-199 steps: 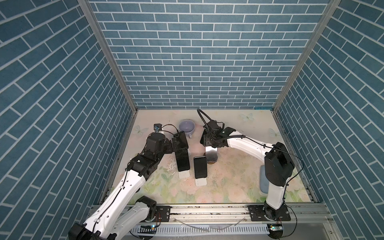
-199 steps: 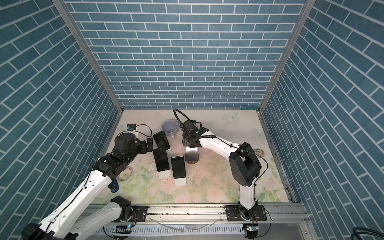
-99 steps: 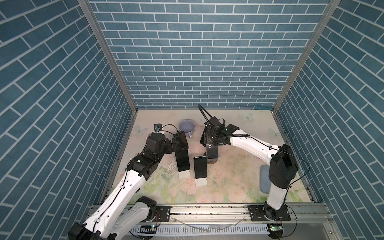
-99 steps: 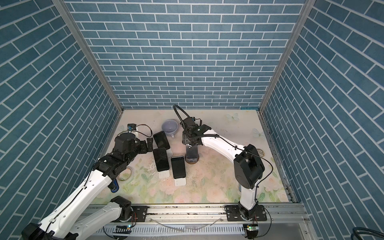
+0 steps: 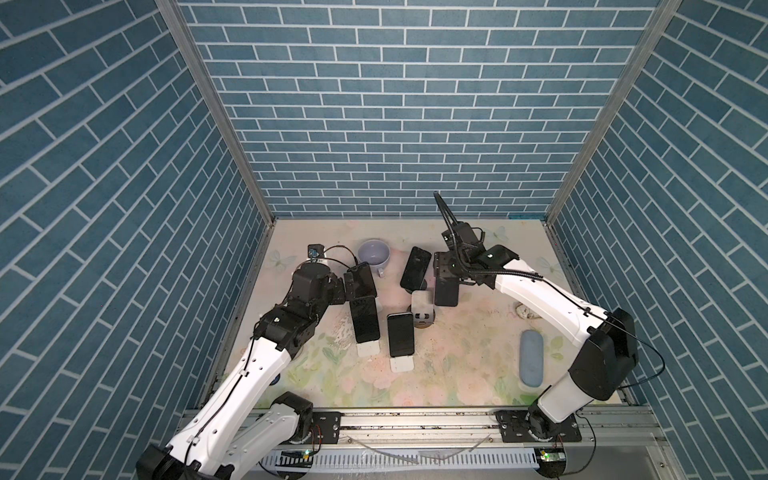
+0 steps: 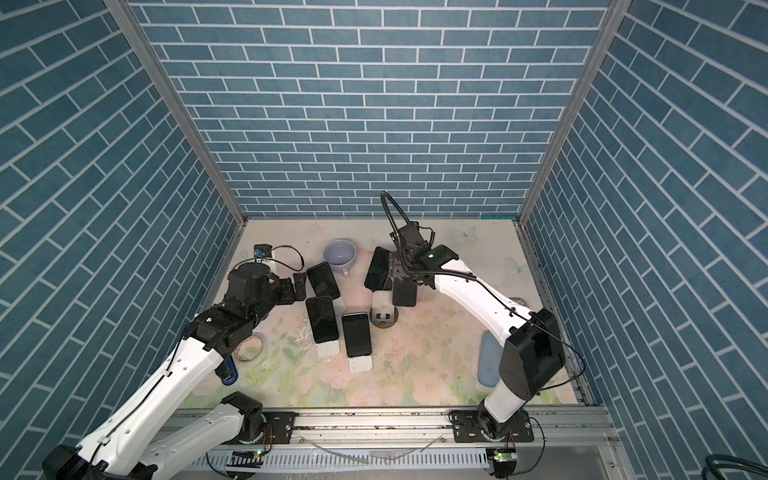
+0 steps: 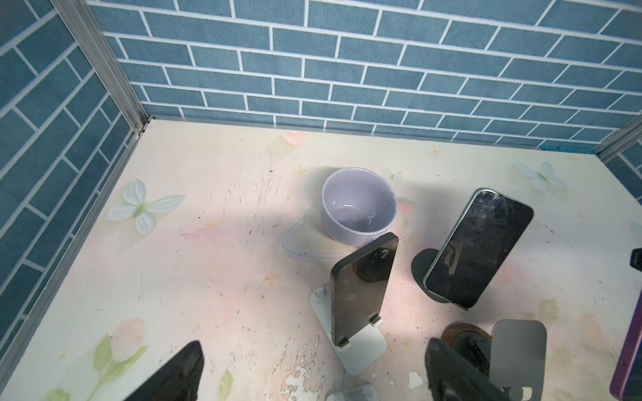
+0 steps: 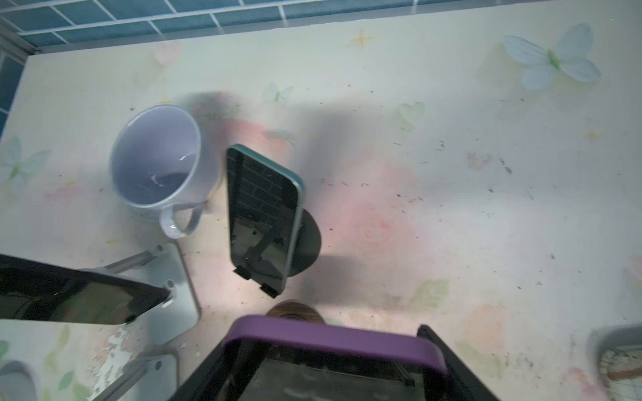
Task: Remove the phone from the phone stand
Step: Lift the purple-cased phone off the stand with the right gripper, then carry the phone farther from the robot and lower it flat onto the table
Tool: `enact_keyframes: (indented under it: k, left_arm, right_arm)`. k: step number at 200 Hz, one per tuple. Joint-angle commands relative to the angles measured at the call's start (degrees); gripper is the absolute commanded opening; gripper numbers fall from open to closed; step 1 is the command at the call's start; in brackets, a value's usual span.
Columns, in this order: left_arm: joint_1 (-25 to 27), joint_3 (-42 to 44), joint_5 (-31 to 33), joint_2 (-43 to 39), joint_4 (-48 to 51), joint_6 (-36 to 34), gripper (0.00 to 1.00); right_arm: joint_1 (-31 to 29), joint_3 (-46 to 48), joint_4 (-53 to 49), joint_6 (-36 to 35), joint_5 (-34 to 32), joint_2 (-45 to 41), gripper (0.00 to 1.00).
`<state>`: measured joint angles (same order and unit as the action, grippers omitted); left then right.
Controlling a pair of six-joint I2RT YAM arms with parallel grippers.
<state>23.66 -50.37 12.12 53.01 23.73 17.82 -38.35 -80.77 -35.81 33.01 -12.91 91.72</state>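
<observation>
A lavender ceramic mug [image 5: 374, 254] stands upright near the back of the floral-printed table [image 5: 457, 365], just left of centre in both top views. Its bowl looks empty. The right wrist view shows a dark patch at the bottom, probably only shadow. A pale blue oblong case [image 5: 532, 359] lies at the lower right of the table, and its inside cannot be seen.

The right gripper [image 5: 446, 280] is closed on the side edges of a black phone in a purple case [image 8: 333, 338], holding it roughly upright a little right of centre in a top view. The phone hangs off and just right of the grey plate stand on a round wooden base [image 5: 422, 311]. Whether they touch I cannot tell.

The left gripper [image 7: 312, 378] has its jaws spread wide and grips nothing. It hovers at centre left of the top views, near a black phone [image 7: 361, 288] propped on a white folding stand [image 7: 361, 350]. A teal-cased phone [image 8: 260, 215] leans on a black round-based stand [image 8: 309, 239] beside the mug.
</observation>
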Motion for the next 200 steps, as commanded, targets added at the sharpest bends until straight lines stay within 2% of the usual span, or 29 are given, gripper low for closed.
enact_keyframes:
  k: [1, 39, 80, 200]
  left_arm:
    - [0.5, -2.1, -1.6, 0.2, 0.5, 0.7, 1.00]
    - [0.9, -2.7, -2.4, 1.0, 0.6, 0.9, 1.00]
    - [1.4, -2.7, -2.5, 1.6, 0.7, 0.9, 1.00]
    - [2.1, -2.2, -2.9, 1.1, 1.4, 1.4, 1.00]
  right_arm:
    - [2.4, 3.7, -0.9, -1.2, -1.9, -2.2, 0.41]
    - [6.1, 6.7, -0.7, -4.0, -2.5, -2.0, 0.41]
    - [7.5, 7.2, 1.9, -5.9, -0.7, 1.4, 0.41]
    - [11.7, -5.9, 3.5, -10.0, 9.6, 19.1, 0.41]
